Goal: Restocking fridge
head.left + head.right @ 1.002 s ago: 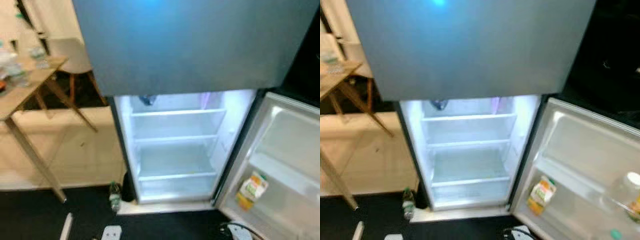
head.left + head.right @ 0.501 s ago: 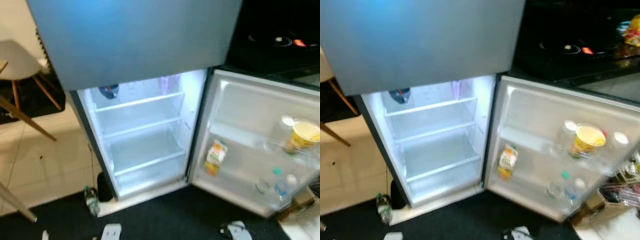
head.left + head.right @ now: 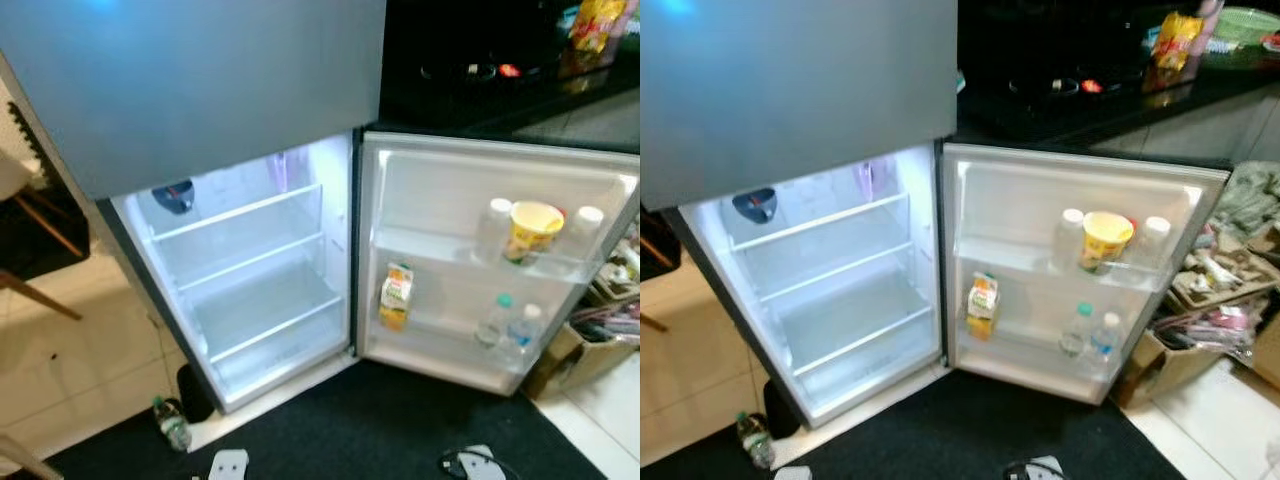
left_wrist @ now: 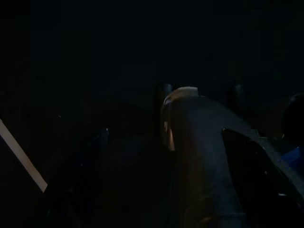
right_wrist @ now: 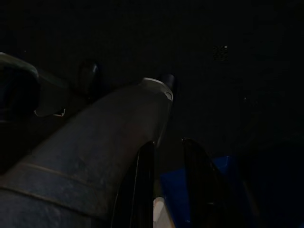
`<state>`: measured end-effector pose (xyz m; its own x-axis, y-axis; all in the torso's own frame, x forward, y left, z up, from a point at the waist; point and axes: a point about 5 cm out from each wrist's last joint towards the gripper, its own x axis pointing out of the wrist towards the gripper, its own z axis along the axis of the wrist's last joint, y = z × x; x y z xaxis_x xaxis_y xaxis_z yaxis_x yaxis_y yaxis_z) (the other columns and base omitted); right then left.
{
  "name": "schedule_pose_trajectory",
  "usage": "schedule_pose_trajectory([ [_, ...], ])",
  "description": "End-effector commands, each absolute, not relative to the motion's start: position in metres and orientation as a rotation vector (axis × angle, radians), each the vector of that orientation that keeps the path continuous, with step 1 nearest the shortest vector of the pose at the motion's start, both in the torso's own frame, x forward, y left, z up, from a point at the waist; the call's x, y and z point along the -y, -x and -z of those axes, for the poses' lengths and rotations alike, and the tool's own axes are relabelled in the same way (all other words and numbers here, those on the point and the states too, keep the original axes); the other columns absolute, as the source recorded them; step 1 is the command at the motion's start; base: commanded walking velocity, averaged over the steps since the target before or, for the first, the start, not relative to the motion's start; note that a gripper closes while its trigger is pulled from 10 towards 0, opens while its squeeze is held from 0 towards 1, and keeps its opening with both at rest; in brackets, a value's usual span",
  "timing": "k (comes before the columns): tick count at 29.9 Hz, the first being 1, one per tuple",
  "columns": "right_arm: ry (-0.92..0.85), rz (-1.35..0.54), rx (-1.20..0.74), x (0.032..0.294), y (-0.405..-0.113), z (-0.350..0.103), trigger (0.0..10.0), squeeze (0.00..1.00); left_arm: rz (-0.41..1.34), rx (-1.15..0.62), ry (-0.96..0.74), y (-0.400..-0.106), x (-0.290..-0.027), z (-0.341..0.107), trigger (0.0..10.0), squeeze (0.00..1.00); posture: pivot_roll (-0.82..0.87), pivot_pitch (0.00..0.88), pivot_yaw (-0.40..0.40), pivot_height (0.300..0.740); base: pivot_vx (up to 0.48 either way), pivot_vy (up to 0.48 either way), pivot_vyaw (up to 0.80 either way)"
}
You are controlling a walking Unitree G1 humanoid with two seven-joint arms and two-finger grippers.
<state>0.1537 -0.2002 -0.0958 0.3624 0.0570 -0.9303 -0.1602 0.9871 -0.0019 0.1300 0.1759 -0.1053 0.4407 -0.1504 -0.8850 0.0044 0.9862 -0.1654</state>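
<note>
Robot faces the grey fridge (image 3: 200, 90), lower door (image 3: 1080, 200) swung wide; white shelves (image 3: 250, 260) inside mostly bare. Door racks hold an orange juice carton (image 3: 396, 296), yellow cup (image 3: 534, 228), clear bottles (image 3: 1090, 335). Both arms hang idle; tool state: can't tell, wrist views too dark. Looks like search step: next, fetch stock.

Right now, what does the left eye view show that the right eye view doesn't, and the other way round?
Left eye: a chair at the left edge. Right eye: a green bowl on the dark counter, a grey cloth beyond the door. Both: the open fridge with mostly bare shelves, the juice carton, yellow cup and bottles in its door, a floor bottle.
</note>
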Motion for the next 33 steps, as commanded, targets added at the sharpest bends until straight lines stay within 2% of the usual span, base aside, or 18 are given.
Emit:
schedule_pose_trajectory([
  [1, 0.087, -0.139, -1.178, 0.199, -0.1566, 0.0947, 10.0, 0.0, 0.091, -1.115, 0.156, -0.128, -0.1767, 0.1058, 10.0, 0.0, -0.03, 0.0, 0.03, 0.74, 0.0, -0.454, 0.0],
  [33, 0.042, -0.134, -1.144, 0.1973, -0.1587, 0.0938, 10.0, 0.0, 0.114, -1.118, 0.16, -0.1294, -0.1756, 0.1053, 10.0, 0.0, -0.03, 0.0, 0.038, 0.74, 0.0, -0.463, 0.0],
])
